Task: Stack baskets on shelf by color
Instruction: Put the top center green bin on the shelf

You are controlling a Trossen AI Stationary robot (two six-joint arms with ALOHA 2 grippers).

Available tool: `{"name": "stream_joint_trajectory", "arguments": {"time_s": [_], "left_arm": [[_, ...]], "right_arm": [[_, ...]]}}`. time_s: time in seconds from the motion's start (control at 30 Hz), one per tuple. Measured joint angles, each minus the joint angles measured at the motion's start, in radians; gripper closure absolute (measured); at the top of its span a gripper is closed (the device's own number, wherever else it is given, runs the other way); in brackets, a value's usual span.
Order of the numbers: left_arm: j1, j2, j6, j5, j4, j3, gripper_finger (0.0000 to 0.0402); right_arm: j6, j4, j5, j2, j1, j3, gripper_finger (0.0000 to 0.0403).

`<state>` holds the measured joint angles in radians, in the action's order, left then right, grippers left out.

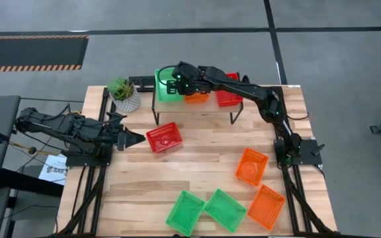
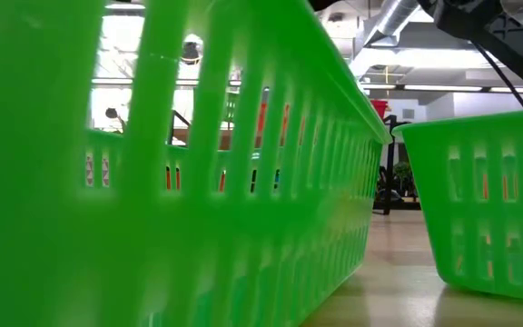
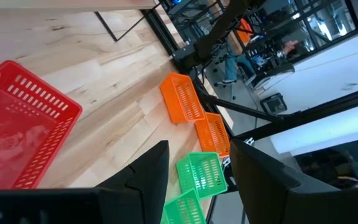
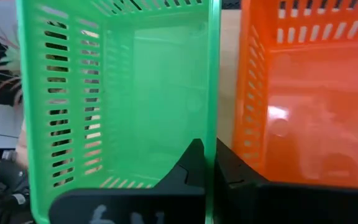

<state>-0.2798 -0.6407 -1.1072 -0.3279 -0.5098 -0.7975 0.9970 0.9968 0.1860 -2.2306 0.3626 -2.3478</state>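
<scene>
R gripper [image 4: 209,163] clamped on green basket [image 4: 135,93] wall, shelf [image 1: 233,109] left end, beside orange basket [image 4: 309,93] | L gripper [image 1: 134,139] fingers parted, table left edge, near red basket [image 1: 163,137]

— What else sat on the wooden tabletop [image 1: 197,142]?
— A small potted plant [image 1: 123,93] with spiky green leaves stood in a pale patterned pot at the far left corner.
— And off the table?
— A white printed sheet [image 1: 53,168] lay on the grey floor [image 1: 323,59] by the left frame, and a black mat with striped edging [image 1: 32,53] lay farther back.
</scene>
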Motion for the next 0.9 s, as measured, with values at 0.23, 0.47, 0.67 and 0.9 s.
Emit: {"name": "stream_joint_trajectory", "arguments": {"time_s": [0.23,0.47,0.67,0.9], "left_arm": [[0.000,0.000,-0.001,0.000,0.000,0.000,0.0244],[0.000,0.000,-0.002,0.000,0.000,0.000,0.0244],[0.000,0.000,-0.002,0.000,0.000,0.000,0.0244],[0.000,0.000,-0.003,0.000,0.000,0.000,0.0244]], "right_arm": [[-0.002,-0.023,0.000,0.000,0.000,0.000,0.0379],[-0.011,-0.024,-0.001,0.000,0.000,0.000,0.0338],[-0.012,-0.025,-0.001,0.000,0.000,0.000,0.0301],[-0.038,-0.046,-0.004,0.000,0.000,0.000,0.0249]]}}
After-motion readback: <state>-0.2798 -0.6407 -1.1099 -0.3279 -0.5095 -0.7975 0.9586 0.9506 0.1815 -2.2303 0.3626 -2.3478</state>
